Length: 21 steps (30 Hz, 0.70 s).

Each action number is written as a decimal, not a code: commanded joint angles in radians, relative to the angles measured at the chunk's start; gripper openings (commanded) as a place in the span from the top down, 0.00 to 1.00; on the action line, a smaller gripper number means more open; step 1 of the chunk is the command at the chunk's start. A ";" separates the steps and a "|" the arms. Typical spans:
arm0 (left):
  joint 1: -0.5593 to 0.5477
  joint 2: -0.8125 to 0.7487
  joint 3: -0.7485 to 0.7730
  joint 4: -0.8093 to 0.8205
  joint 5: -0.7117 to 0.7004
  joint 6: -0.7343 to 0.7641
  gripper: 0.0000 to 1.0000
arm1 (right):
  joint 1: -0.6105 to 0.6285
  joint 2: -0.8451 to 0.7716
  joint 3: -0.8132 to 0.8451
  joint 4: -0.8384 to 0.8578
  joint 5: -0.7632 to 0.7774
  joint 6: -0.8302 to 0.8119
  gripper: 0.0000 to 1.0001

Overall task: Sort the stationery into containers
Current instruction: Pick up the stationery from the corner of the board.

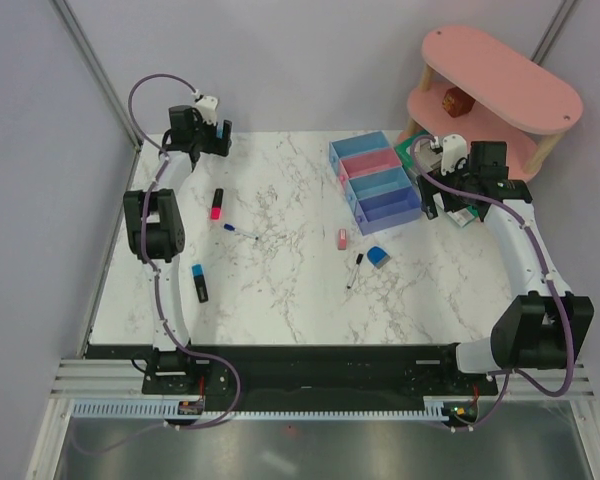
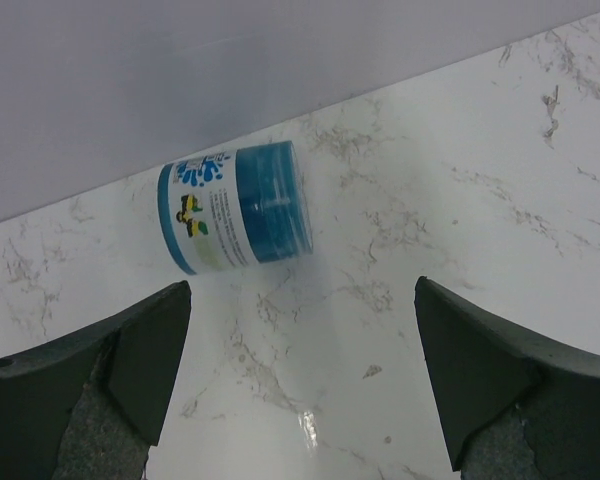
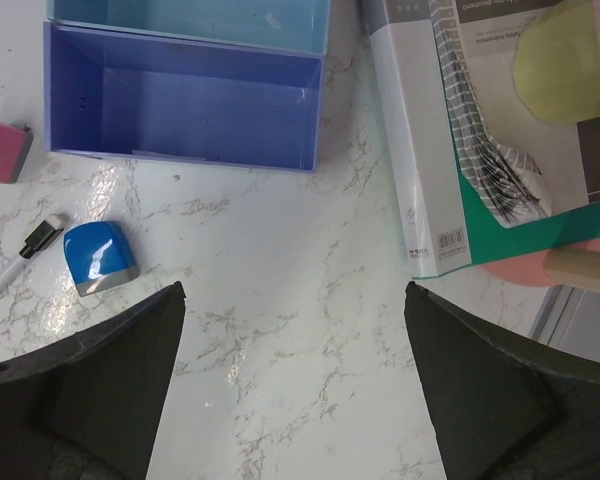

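The left pincer (image 2: 302, 325) hangs over the 11 o'clock corner of the tabletop (image 1: 280, 300) with its jaws wide apart. The small jar (image 2: 235, 205) lies on its side just beyond them, close to the far edge. The right pincer (image 3: 295, 310) is spread just as wide at about 2 o'clock, beside the near end of the bins (image 1: 375, 177). In its wrist view the violet bin (image 3: 180, 160) sits at 11 o'clock, the cube (image 3: 100, 257) at 9 o'clock and a box (image 3: 420, 150) at 1 o'clock. Seen from above, the eraser (image 1: 342, 239) lies just near of the bins, with the cube and a pen (image 1: 354, 270) beside it. The second pen (image 1: 242, 232) is near the centre. The pink highlighter (image 1: 217, 204) is at 10 o'clock and the blue highlighter (image 1: 199, 282) at 8 o'clock.
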 commanded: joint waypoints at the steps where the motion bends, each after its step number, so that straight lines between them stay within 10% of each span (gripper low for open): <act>1: -0.019 0.070 0.126 0.063 -0.041 0.040 0.00 | 0.000 0.011 0.015 0.016 0.019 -0.028 0.02; 21: -0.013 0.223 0.273 0.162 -0.232 -0.025 0.00 | 0.000 0.019 0.007 0.021 0.019 -0.030 0.02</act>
